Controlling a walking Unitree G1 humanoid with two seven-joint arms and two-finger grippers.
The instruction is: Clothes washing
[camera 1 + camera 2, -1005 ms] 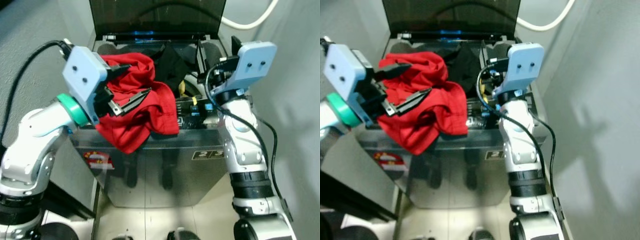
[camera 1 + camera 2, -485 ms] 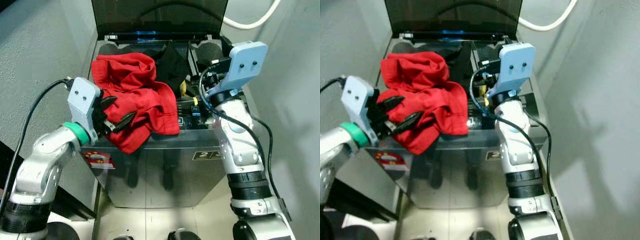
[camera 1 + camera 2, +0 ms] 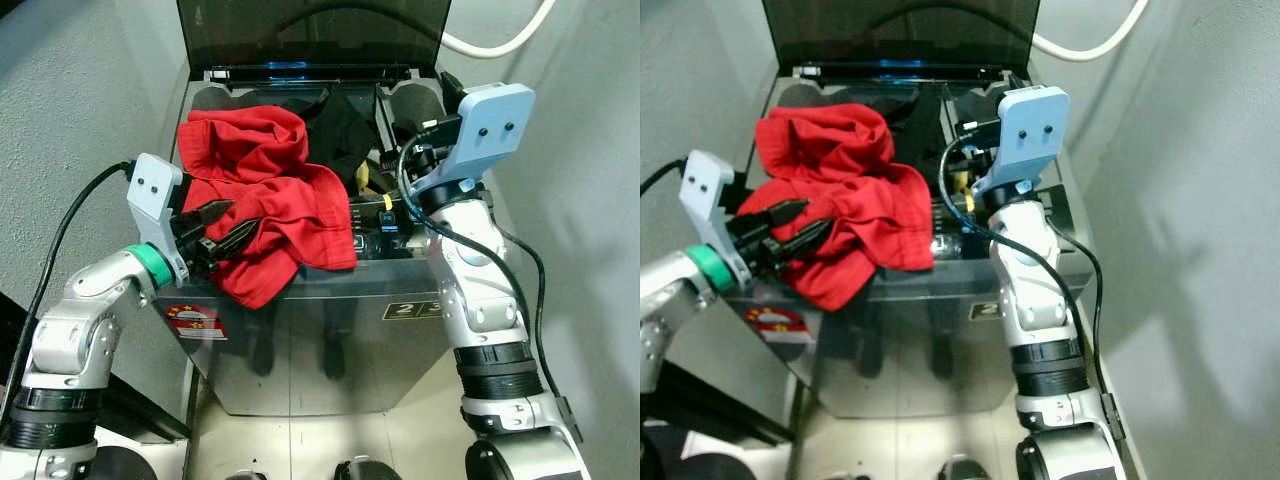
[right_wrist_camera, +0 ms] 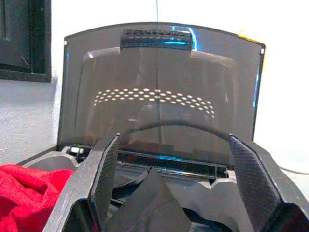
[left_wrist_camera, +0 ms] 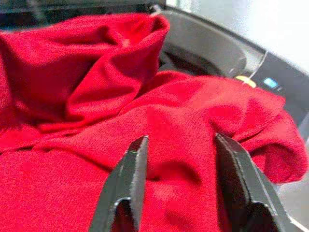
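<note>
While the red garment (image 3: 268, 205) lies heaped over the front-left rim of the washing machine (image 3: 330, 330), half in the tub and half hanging down its front, you have the left gripper (image 3: 222, 228) low against the overhanging fold, fingers spread either side of the cloth without pinching it. Judge it soft, light and limp: it will sag and slide, so take a thick bunched fold near the rim. Your right gripper (image 4: 169, 183) hovers above the tub, fingers wide apart and empty, facing the raised lid (image 4: 159, 92). A dark garment (image 3: 340, 125) lies behind the red one; the drum beneath is hidden.
</note>
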